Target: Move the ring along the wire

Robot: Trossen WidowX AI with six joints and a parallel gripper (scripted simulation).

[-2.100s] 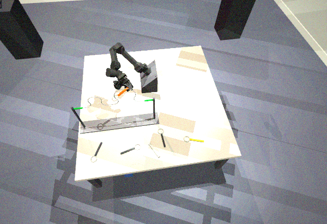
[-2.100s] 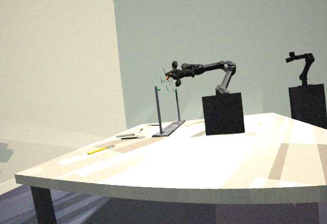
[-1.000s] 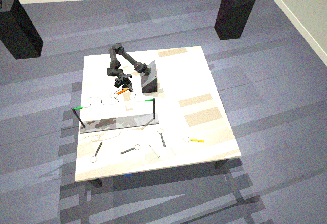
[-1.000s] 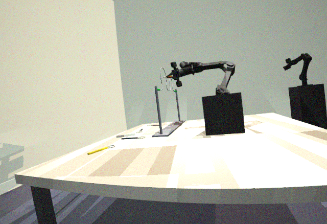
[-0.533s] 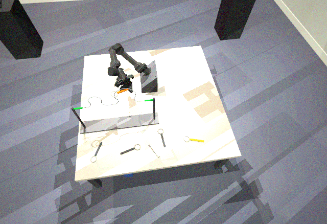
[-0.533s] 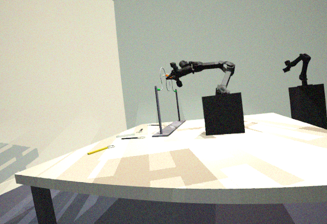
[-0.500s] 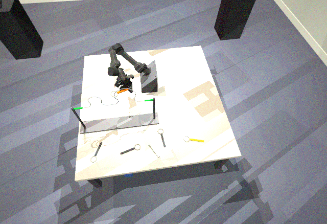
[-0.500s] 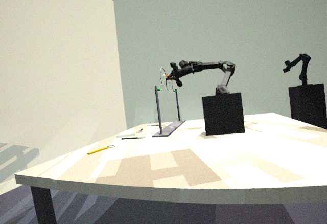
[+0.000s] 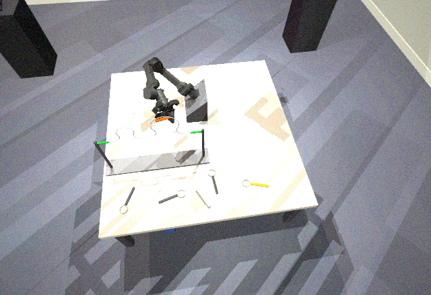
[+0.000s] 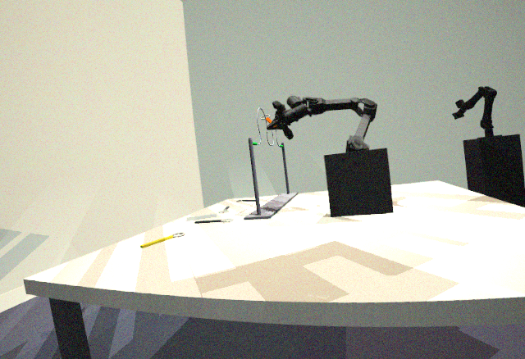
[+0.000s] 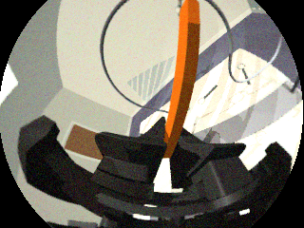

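My gripper [image 9: 171, 120] [image 10: 270, 126] [image 11: 165, 120] is shut on the orange handle [image 9: 161, 120] [image 10: 269, 120] [image 11: 186, 66], near its lower end in the wrist view. The thin ring [image 9: 150, 122] [image 10: 267, 119] is at the handle's far end, by the upper left side of the tall hump of the grey wire [image 9: 144, 137] [image 10: 257, 124] [image 11: 231, 52] in the top view. The ring is out of the wrist view; whether it touches the wire is too small to tell. The green parts are at the left post [image 9: 103, 154] and right post [image 9: 203, 143].
The posts stand on a flat base [image 9: 156, 161] [image 10: 277, 205]. Several loose ring tools lie on the white table [image 9: 240, 118], one with a yellow handle [image 9: 259, 184] [image 10: 157, 242]. The arm's dark pedestal [image 9: 197, 113] [image 10: 359, 184] stands behind the wire.
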